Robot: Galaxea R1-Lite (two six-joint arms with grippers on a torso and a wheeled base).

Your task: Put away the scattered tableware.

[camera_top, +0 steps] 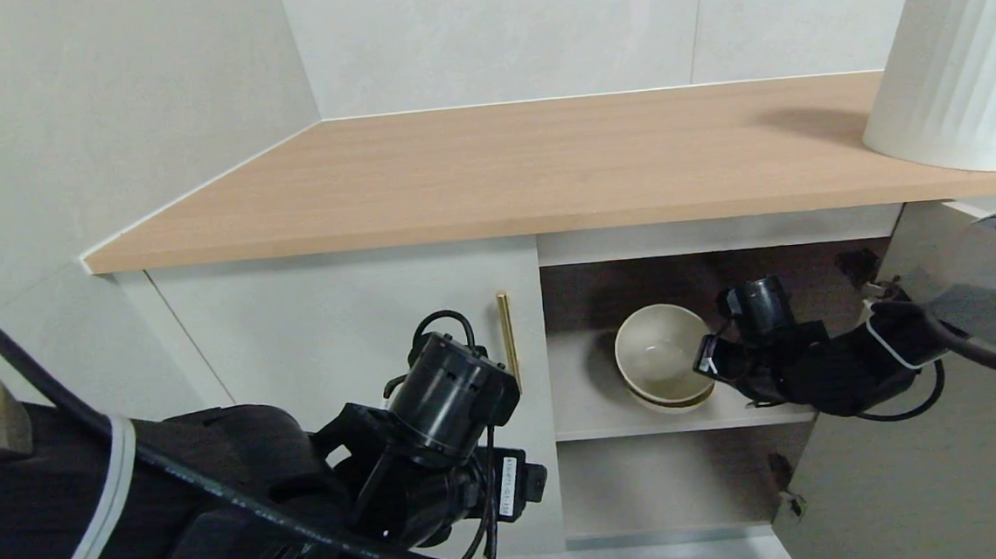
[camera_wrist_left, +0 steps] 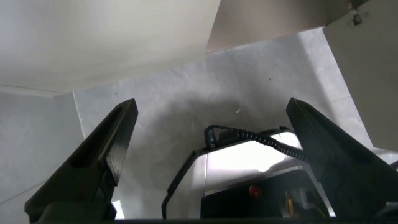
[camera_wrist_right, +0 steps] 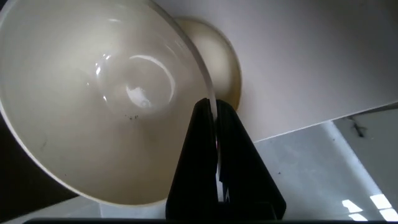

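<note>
Inside the open cupboard, on its upper shelf (camera_top: 590,400), the right claw (camera_top: 706,367) is clamped narrowly on the rim of a cream bowl (camera_top: 656,349). It comes in from about 3 o'clock of the bowl in the head view. The right wrist view shows one dark finger (camera_wrist_right: 202,155) inside the rim and the other outside, with the thin wall pinched between them. This bowl is tilted, its hollow turned toward the cupboard mouth. It sits directly over a second cream bowl (camera_top: 677,401), which rests flat on the shelf with only its edge showing at 6 o'clock of the held one. Whether the two bowls touch cannot be told. That makes two bowls, one gripped and one lying free. The left claw (camera_wrist_left: 211,107) hangs low in front of the closed cupboard door (camera_top: 334,317), at about 8 o'clock of the bowls and well apart from them. Its two fingers (camera_wrist_left: 106,155) are spread wide, with pale floor showing between them, and they hold and touch nothing. One gold bar handle (camera_top: 507,338) stands upright on the closed door's edge, between the left arm and the shelf. One open door (camera_top: 914,470) swings out at 4 o'clock of the bowls. Above, one wooden countertop (camera_top: 499,170) carries one white ribbed vessel (camera_top: 956,54) at its 3 o'clock end.
</note>
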